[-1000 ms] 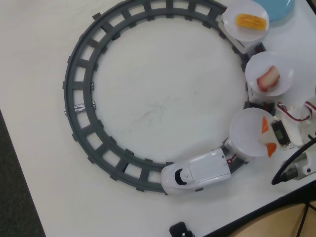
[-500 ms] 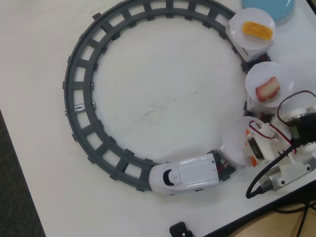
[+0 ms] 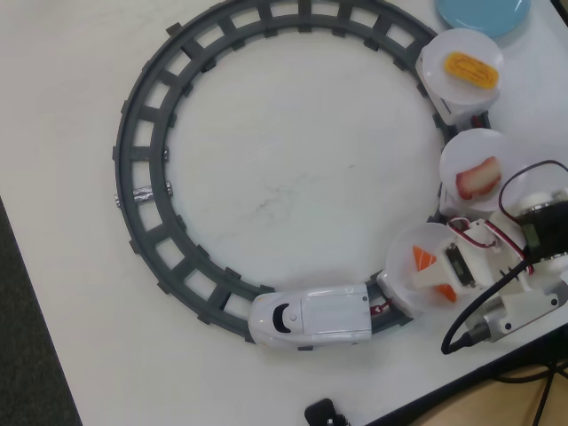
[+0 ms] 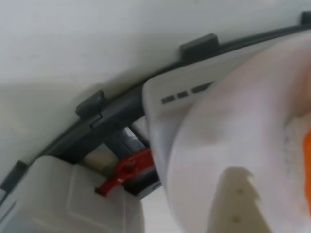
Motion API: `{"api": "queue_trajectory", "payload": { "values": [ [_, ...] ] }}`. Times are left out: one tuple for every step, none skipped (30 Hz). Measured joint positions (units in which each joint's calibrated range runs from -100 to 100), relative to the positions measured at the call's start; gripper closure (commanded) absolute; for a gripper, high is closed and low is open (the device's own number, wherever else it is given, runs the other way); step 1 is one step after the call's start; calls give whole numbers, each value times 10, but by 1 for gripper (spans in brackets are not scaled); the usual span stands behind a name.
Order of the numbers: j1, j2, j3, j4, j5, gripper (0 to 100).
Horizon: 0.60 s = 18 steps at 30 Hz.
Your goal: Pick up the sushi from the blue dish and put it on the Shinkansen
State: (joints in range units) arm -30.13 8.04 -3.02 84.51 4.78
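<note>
Three round white plates ride behind the toy train in the overhead view. Far left of the pincer is the grey plastic ring track [image 3: 142,169], with nothing for the task there. Nearer, just left of the pincer and a bit lower, is the Shinkansen [image 3: 311,315], a white toy bullet train with a black windscreen, nose pointing away. Right behind it is the first white plate [image 3: 401,277], and the pincer [image 3: 441,277] is over this plate's right half.

The sushi [image 3: 423,259], a small orange-and-white toy wedge, is on or just over that plate, right at the pincer tips. Whether the jaws are spread or pinching it can't be told, since the wrist body hides them. The wrist view shows the plate surface [image 4: 233,131] up close, part of the grey track and the white train, a red coupling hook [image 4: 124,172] and an orange sliver [image 4: 306,160] at the right edge.

Above the pincer is a plate with a red-pink-and-white piece [image 3: 477,175], further up a plate with a yellow oblong piece [image 3: 470,68], and furthest is the light-blue round plastic dish [image 3: 484,11], which looks empty.

Judged step: placing, nearly done. Next calls for confirming the release, then lifting straight up without dragging the sushi or tipping the plate.
</note>
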Motion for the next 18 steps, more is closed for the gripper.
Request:
{"api": "queue_trajectory", "payload": {
  "values": [
    [7, -8, -2, 3, -1, 65],
    [17, -17, -9, 7, -4, 65],
    [31, -33, -21, 9, -9, 65],
    [48, -51, -32, 12, -17, 65],
    [67, -74, -43, 17, -25, 65],
    [86, -97, -52, 27, -31, 65],
    [106, -120, -57, 38, -35, 65],
    [128, -141, -58, 52, -38, 65],
    [150, -163, -58, 67, -40, 65],
    [173, -184, -53, 80, -41, 66],
    [198, -205, -43, 89, -41, 66],
    [228, -227, -30, 95, -41, 66],
    [260, -251, -11, 99, -41, 66],
    [295, -275, 11, 99, -41, 66],
    [334, -300, 35, 98, -41, 66],
    [371, -328, 64, 97, -41, 66],
    [404, -355, 95, 95, -41, 66],
    [436, -385, 126, 92, -41, 66]
  ]
}}
